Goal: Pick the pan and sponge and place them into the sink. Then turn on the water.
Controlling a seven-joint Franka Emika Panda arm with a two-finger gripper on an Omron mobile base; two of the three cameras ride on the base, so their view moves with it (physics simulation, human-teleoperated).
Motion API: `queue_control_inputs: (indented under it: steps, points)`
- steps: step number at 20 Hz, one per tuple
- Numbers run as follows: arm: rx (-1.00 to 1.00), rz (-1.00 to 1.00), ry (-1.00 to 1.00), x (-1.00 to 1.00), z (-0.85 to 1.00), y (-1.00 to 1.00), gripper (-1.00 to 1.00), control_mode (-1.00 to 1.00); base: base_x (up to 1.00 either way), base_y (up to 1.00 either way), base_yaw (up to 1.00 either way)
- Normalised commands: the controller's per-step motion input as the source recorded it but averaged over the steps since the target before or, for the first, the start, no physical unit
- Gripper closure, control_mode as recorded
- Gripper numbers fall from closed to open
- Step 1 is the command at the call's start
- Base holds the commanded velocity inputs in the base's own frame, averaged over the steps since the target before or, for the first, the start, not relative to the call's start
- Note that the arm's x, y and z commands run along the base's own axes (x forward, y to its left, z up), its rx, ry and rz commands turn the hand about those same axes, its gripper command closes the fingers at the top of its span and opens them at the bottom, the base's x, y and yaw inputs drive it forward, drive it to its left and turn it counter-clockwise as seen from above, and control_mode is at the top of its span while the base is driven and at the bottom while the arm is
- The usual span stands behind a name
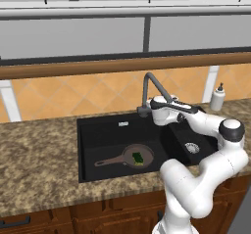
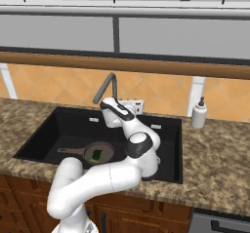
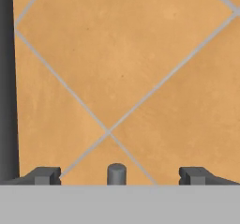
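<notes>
Pan [image 1: 138, 155] lies in the sink's [image 1: 98, 130] larger basin, sponge [image 1: 138, 157] resting in it. Pick-and-place looks done; water step in hand. Pincer [image 3: 119, 175] spread wide, empty, facing tiled wall, faucet [image 1: 153, 83] stem at 9 o'clock in hand view. No stream visible. Next: reach the small grey lever [image 3: 116, 173] at 6 o'clock and push.

A home kitchen is showing here: a black double sink [image 1: 98, 130] is sitting in a speckled stone counter [image 1: 39, 159] below the gripper [image 3: 119, 176], a gooseneck faucet [image 1: 152, 83] is rising just beside it, orange wall tiles [image 3: 140, 54] are facing it, wooden cabinets [image 1: 73, 218] are running underneath, and a soap bottle [image 1: 217, 97] is standing off to its right.
</notes>
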Motion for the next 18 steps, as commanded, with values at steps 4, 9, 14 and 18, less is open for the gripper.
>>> queue_control_inputs:
  steps: [4, 9, 14, 18]
  points:
    - [0.00, 0.00, 0.00, 0.00, 0.00, -0.01, -1.00, -1.00, 0.00, 0.00, 0.00]
    - [0.00, 0.00, 0.00, 0.00, 0.00, -0.18, -1.00, -1.00, 0.00, 0.00, 0.00]
    - [0.00, 0.00, 0.00, 0.00, 0.00, -0.32, -1.00, -1.00, 0.00, 0.00, 0.00]
    - [0.00, 0.00, 0.00, 0.00, 0.00, -0.34, -1.00, -1.00, 0.00, 0.00, 0.00]
